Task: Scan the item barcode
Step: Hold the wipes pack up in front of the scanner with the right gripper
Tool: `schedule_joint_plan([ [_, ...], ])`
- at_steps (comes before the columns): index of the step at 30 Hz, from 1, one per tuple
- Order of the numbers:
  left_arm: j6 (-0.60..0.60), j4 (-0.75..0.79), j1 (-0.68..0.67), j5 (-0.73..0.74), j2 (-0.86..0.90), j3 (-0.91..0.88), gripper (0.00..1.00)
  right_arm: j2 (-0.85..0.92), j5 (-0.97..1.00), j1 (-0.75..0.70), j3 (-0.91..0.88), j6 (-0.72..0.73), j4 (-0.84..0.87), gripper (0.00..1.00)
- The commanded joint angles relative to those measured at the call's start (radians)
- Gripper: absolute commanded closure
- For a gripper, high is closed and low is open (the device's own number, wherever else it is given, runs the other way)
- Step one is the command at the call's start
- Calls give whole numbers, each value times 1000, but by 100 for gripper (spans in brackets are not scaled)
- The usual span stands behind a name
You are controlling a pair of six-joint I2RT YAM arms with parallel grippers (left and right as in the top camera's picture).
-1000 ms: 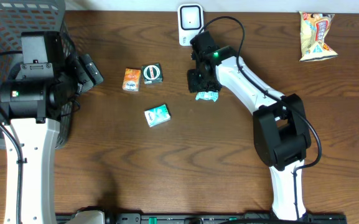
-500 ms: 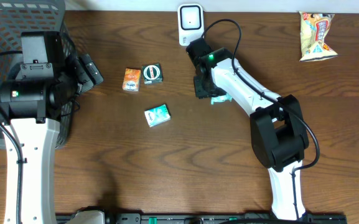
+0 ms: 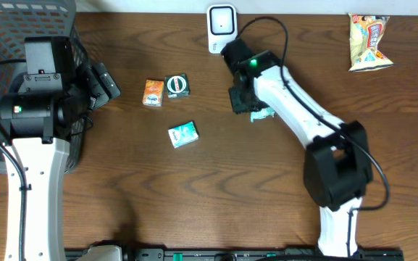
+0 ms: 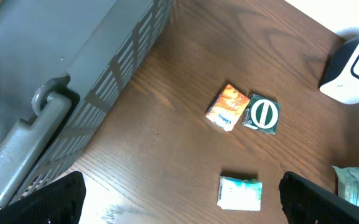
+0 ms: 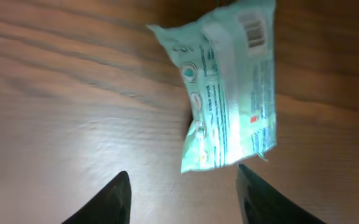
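Fingers of the right claw [image 5: 182, 182] stand apart with nothing between them; the claw is part open and holds nothing. Just ahead of its 2 fingertips a pale green packet [image 5: 232, 93] lies flat on the wooden bench [image 5: 61, 112], its near end lying below the fingers without clearly touching either. The barcode [image 5: 254, 28] faces up at the packet's far end, away from the claw. From overhead the packet pokes out from under the claw on one side, and a white scanner [image 3: 222, 27] stands near, beyond the claw at the bench's far edge. The left claw [image 4: 179, 208] is spread wide and empty, only its 2 dark tips showing at the lower corners of its own camera. Ahead of it lie a teal packet [image 4: 240, 191], closest, then an orange packet [image 4: 228, 107] touching a dark green box [image 4: 263, 114]. A grey basket [image 4: 73, 74] stands just beside that claw.
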Motion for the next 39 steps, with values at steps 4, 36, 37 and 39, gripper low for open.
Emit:
schedule_joint_plan([
  [4, -9, -2, 4, -6, -6, 0, 2, -97, -34, 0, 13, -3, 26, 25],
  [36, -9, -2, 4, -6, -6, 0, 2, 113, 18, 8, 3, 82, 2, 99],
  [37, -9, -2, 4, -6, -6, 0, 2, 113, 30, 5, 3, 82, -1, 99],
  [39, -9, -2, 4, -6, -6, 0, 3, 113, 32, -7, 1, 82, 0, 99],
])
